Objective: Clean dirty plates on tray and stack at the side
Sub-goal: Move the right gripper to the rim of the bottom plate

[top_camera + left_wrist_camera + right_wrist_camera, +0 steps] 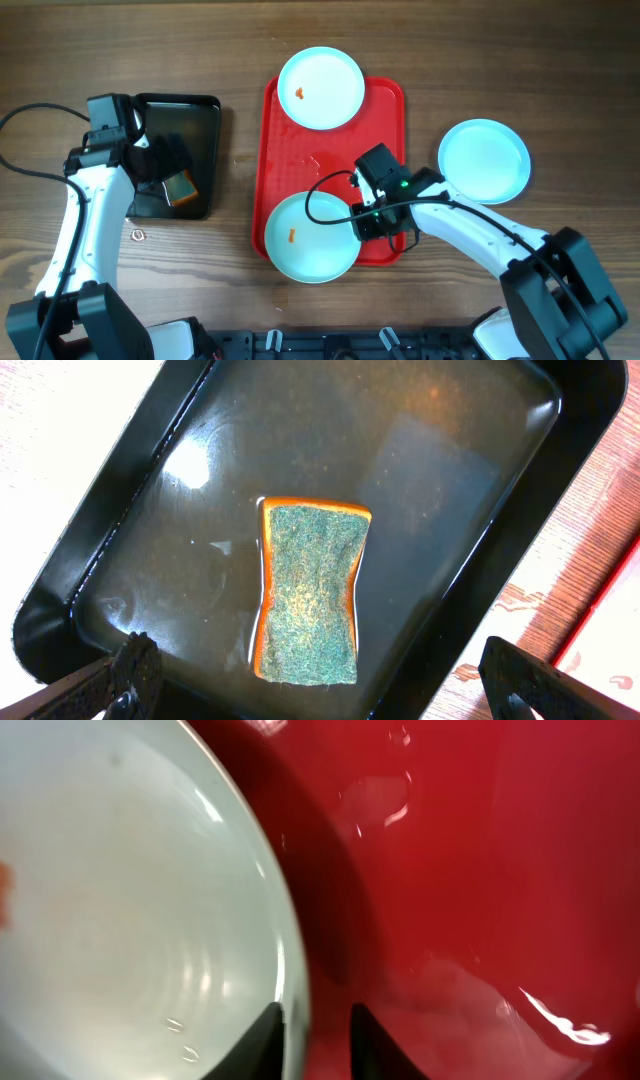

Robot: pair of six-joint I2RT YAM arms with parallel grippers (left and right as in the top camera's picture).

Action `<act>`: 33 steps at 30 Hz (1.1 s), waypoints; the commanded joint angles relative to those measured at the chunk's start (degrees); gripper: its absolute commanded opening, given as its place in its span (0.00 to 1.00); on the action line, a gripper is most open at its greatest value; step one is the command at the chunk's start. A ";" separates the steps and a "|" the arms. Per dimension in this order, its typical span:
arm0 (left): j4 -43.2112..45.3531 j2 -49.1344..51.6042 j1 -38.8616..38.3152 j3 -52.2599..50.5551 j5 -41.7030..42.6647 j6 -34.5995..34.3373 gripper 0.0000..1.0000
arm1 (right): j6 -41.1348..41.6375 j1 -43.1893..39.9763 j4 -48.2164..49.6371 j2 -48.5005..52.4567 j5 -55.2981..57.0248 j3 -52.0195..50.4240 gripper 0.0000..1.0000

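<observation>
Wooden table (560, 60); overhead: upper plate (320, 88) and lower plate (300, 245) on red tray (385, 110), third plate (484, 160) on wood at right, right gripper (360, 222) at lower plate's right edge; left wrist: left gripper (318, 662) spread wide, empty, above sponge (310, 595) in black tray (450, 460); right wrist: fingers (262, 1042) narrowly astride lower plate's rim, clamp unconfirmed.

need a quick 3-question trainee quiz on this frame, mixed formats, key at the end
1. Multiple choice: what lies in the black tray? A) a sponge B) a plate C) a cup
2. Short answer: which part of the front plate do the right tool's fingers stand on either side of?
3. True or false: every plate lies on the red tray.

Key
1. A, the sponge.
2. Its rim, on the plate's right side in the overhead view.
3. False: the third plate sits on the table, right of the red tray.
</observation>
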 commanded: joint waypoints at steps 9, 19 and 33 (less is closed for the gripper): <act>-0.02 -0.11 0.31 0.09 0.63 0.31 1.00 | -1.36 -2.62 7.72 -0.33 7.96 0.72 0.04; -0.02 -0.11 0.31 0.09 0.63 0.31 1.00 | -17.20 -2.89 22.71 -0.33 17.84 0.72 0.11; -0.02 -0.11 0.31 0.09 0.63 0.31 1.00 | -7.85 -2.89 14.10 -4.83 13.46 0.72 0.49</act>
